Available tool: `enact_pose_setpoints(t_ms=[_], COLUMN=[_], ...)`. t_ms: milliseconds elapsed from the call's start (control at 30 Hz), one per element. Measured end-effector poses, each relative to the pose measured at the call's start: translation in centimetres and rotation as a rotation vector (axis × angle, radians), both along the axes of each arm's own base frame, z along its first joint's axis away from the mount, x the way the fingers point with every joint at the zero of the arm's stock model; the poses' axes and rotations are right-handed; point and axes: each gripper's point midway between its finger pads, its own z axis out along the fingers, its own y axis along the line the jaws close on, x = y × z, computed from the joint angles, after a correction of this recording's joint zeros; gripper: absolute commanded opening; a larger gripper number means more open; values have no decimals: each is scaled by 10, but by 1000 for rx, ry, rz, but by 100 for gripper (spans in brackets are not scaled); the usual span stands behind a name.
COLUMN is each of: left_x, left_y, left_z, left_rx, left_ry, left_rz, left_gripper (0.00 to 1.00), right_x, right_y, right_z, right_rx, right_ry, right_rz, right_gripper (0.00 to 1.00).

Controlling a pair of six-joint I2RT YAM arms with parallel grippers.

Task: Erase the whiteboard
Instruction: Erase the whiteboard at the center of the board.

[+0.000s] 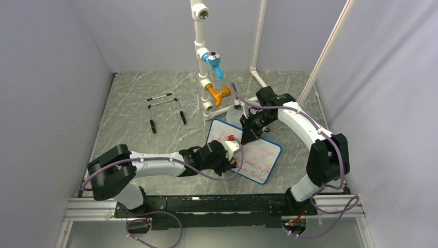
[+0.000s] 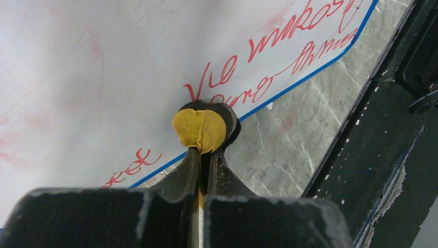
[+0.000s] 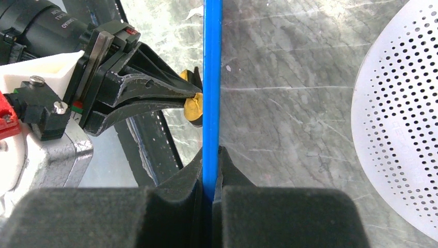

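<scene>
Mostly white, red-scribbled, blue-framed whiteboard [image 1: 264,151]

a grey marbled counter [image 1: 129,88] is carrying a small wire stand [image 1: 163,103] at its left rear, a white pipe frame [image 1: 199,33] (blue and orange valves) behind, a perforated disc [image 3: 403,119], and the whiteboard [image 1: 261,155] nearer, perhaps tilting.

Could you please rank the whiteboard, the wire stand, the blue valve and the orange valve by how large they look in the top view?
1. Whiteboard, clearly the largest.
2. Wire stand.
3. Blue valve and orange valve: they look about alike, so I would not rank one above the other.
</scene>
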Motion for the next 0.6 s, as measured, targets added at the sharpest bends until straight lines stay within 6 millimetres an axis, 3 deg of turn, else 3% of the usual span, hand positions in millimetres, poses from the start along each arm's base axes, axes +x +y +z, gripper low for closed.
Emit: enact_pose_setpoints(t_ms=[267,600], left_x=[5,19], left_y=[-7,-26], left_z=[11,49], left_rx=[62,25], left_ry=[11,-31], left_rz=[-21,-49], left_gripper=[0,0], right_x=[1,2], right_y=[-1,-2], right_z=[0,-1], right_rx=[-3,-5], right_ry=[1,-1], right_rz=[-5,-9], right_gripper=[0,0])
